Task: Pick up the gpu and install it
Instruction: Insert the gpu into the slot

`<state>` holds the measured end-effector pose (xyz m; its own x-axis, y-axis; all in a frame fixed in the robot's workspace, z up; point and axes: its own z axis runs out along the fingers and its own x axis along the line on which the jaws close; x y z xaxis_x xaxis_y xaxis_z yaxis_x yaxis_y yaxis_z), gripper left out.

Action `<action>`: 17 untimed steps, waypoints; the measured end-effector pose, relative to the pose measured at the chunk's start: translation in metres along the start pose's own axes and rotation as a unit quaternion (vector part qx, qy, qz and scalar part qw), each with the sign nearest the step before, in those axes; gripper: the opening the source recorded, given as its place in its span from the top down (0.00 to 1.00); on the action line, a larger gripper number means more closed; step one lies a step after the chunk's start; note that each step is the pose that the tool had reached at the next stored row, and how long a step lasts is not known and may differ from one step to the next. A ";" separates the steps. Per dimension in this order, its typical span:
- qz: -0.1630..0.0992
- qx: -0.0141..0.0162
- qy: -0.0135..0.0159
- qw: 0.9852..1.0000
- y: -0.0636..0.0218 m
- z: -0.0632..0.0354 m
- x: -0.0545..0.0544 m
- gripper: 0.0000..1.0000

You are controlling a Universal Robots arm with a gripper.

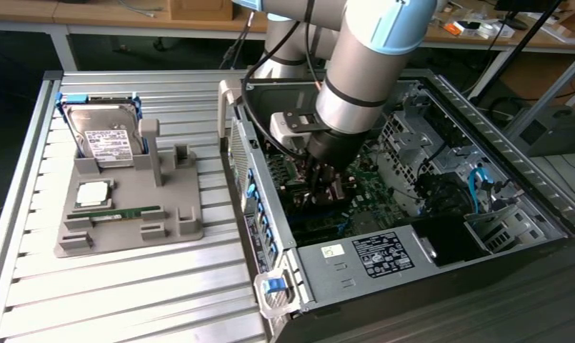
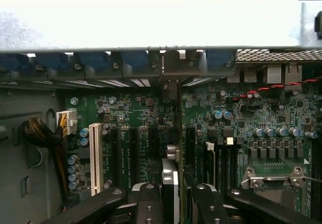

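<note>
A: Wrist view has the thin dark flat circuit card, the gpu [image 2: 179,133], edge-on in the middle of the frame, standing upright over the green motherboard [image 2: 136,118] inside the open black computer case [image 1: 516,179]. The black pincer [image 2: 171,196] pinches it at its upper edge, at bottom centre.

B: How will it handle?

A: Light and stiff, I judge, but fragile; hold it by the board's edge, never the fan.

B: Anything hidden?

A: The fan face and the silver bracket are hard to make out. In the exterior view's centre the grey arm [image 1: 363,71] covers the card, so I cannot tell whether it is seated in a slot.
</note>
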<state>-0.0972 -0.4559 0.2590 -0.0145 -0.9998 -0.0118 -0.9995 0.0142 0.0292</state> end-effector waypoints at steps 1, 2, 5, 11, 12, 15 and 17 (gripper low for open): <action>0.000 0.000 0.000 1.000 0.0001 -0.0002 0.000 0.73; 0.000 0.000 0.000 1.000 0.0001 -0.0005 0.000 0.73; 0.000 0.001 0.000 1.000 0.0002 -0.0024 0.000 0.73; 0.000 0.002 0.000 1.000 0.0004 -0.0047 0.000 0.73; 0.000 0.002 0.001 1.000 0.0004 -0.0048 0.000 0.73; -0.006 0.002 0.002 1.000 0.0004 -0.0048 0.000 0.73; -0.010 0.002 0.002 1.000 0.0004 -0.0048 0.000 0.73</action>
<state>-0.0975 -0.4560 0.2638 0.0054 -1.0000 -0.0077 -0.9996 -0.0056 0.0259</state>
